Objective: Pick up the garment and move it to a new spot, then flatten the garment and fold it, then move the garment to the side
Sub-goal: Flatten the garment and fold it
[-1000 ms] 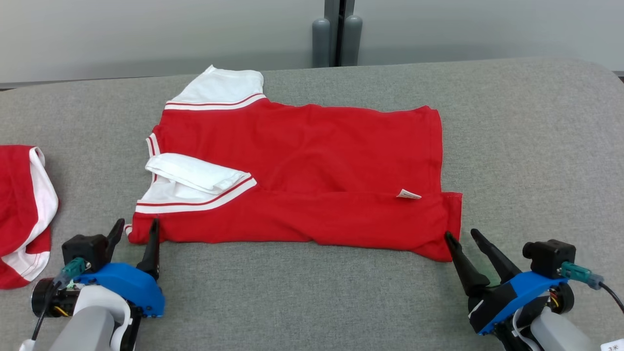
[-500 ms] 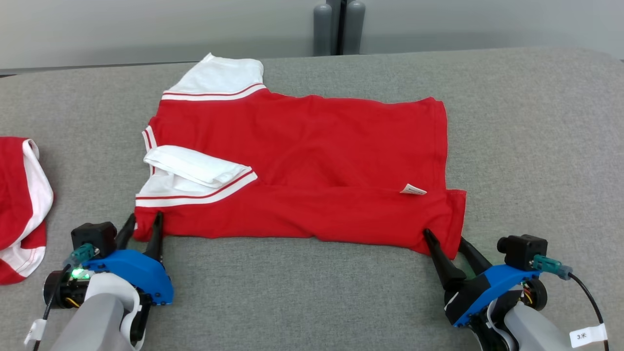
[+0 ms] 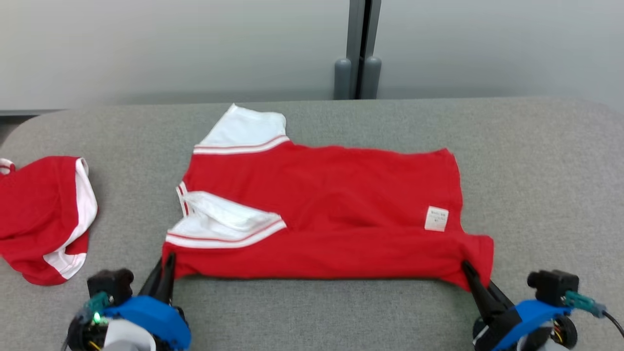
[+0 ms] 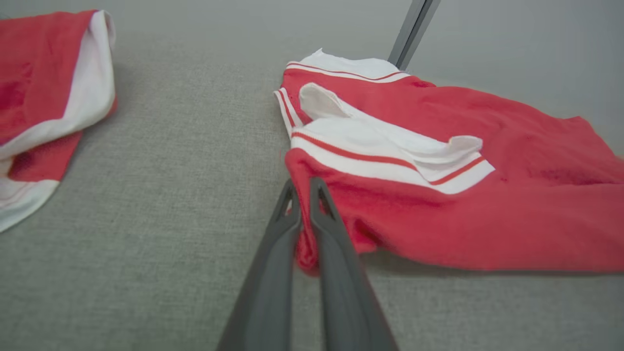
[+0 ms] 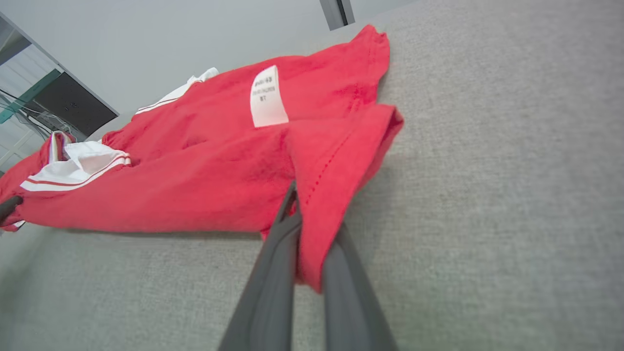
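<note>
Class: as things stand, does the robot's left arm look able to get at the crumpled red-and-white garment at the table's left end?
Probably not yet: the left gripper is shut on a near corner of the spread red shirt. Bare grey table separates it from the crumpled garment; releasing should suffice.

Garment (image 3: 321, 204) red, sleeves (image 3: 243, 129) white with red stripe; second garment (image 3: 34, 209) same; surface (image 3: 536, 170) grey.

A crumpled red cloth with broad white trim (image 3: 44, 214) lies bunched at the far left of the grey woven fabric surface (image 3: 536, 170). Behind the surface stands a pale grey wall (image 3: 146, 48), split by a dark vertical post (image 3: 360, 44) with two rounded grey cylinders (image 3: 342, 78) at its foot.
</note>
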Tool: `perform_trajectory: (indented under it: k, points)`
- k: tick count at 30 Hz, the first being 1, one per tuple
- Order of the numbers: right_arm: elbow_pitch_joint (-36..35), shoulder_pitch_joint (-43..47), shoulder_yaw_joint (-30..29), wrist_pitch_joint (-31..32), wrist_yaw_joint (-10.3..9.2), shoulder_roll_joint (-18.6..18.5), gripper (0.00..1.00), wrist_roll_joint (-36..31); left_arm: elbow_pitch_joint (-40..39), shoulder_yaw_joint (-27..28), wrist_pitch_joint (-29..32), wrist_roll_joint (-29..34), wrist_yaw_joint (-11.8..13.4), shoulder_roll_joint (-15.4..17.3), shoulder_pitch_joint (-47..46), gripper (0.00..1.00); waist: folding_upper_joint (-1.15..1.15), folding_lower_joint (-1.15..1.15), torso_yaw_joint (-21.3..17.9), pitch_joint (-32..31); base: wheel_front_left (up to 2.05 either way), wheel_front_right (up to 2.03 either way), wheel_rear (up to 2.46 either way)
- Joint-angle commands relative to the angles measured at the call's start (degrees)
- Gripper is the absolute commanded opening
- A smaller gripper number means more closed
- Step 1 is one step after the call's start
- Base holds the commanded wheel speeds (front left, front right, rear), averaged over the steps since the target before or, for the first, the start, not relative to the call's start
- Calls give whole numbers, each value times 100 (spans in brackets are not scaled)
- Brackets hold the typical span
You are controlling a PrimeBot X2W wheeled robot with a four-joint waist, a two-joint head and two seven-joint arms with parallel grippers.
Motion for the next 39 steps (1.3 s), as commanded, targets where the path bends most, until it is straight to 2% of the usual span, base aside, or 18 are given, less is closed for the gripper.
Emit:
perform_trajectory:
  k: [1,6,11,17,18,19,22,25,34,39]
  points:
    - [-159,260,-77,-29,3,-127,0,-50,-214,45,-26,61,2,10,314,0,0,1,9,-91,0,0,0]
    - [-628,840,-271,81,3,-380,0,-76,-854,194,-28,125,132,36,1006,0,0,1,61,-212,0,0,0]
    - [-1031,1464,-613,386,2,-504,0,-137,-1524,180,-14,164,440,3,1696,0,0,1,162,-304,0,0,0]
    - [-1428,2042,-912,973,3,-253,0,-155,-1955,105,151,123,618,-1,2152,0,0,1,195,-331,0,0,0]
    - [-1438,2115,-928,1081,3,-203,39,-183,-1983,91,145,154,652,-18,2182,82,0,1,197,-339,0,0,0]
    - [-1475,2136,-969,1115,3,-166,100,-248,-1986,78,133,167,684,-30,2203,100,0,1,193,-341,0,0,0]
    - [-1540,2068,-1115,1100,3,-64,100,-556,-2010,10,61,325,703,-41,2149,100,0,1,147,-338,0,0,0]
    - [-1652,1923,-1353,919,3,71,100,-757,-2188,228,-5,394,754,-126,2002,100,0,1,98,-330,0,0,0]
    - [-1993,1447,-1943,228,3,418,100,-1557,-3423,1499,-26,1366,908,-427,1984,100,0,1,17,-353,0,0,0]
    - [-2054,1261,-2034,12,3,729,100,-2200,-3627,1941,-28,1979,866,-545,2045,100,0,1,17,-401,0,0,0]
